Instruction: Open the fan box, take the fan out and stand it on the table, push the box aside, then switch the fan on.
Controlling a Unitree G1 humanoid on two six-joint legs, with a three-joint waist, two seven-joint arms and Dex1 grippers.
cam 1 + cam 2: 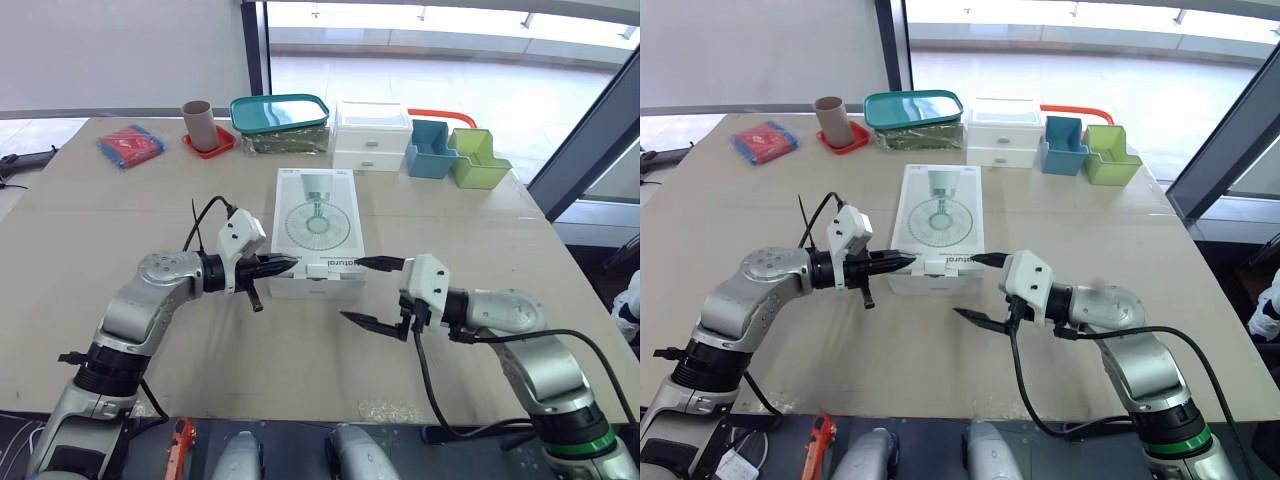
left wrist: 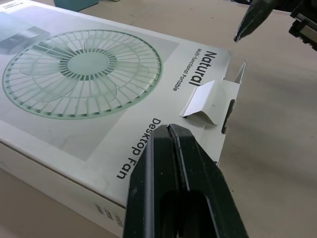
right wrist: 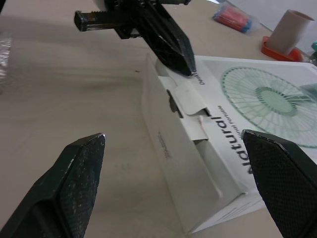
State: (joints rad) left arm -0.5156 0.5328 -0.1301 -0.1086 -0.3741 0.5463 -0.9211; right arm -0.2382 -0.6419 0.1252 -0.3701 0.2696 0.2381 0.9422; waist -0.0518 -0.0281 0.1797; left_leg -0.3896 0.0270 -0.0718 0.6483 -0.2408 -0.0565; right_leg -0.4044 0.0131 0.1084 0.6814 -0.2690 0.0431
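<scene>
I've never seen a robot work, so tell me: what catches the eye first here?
A white fan box lies flat mid-table, the flap at its near end partly lifted. The left gripper, shut, has its tips at that end's top edge, while the right gripper gapes wide open just beside the same end.

Quick count of what's on the tan table (image 1: pixel 100 230): one flat white cardboard fan box (image 1: pixel 316 232), one brown paper cup (image 1: pixel 198 124) on one red square coaster (image 1: pixel 222 146), one red-and-blue soft packet (image 1: pixel 130 144), one teal-lidded clear container (image 1: pixel 279 112) and one white two-drawer plastic organiser (image 1: pixel 372 135). Two open plastic bins too, a blue bin (image 1: pixel 430 150) and a green bin (image 1: pixel 477 160).
</scene>
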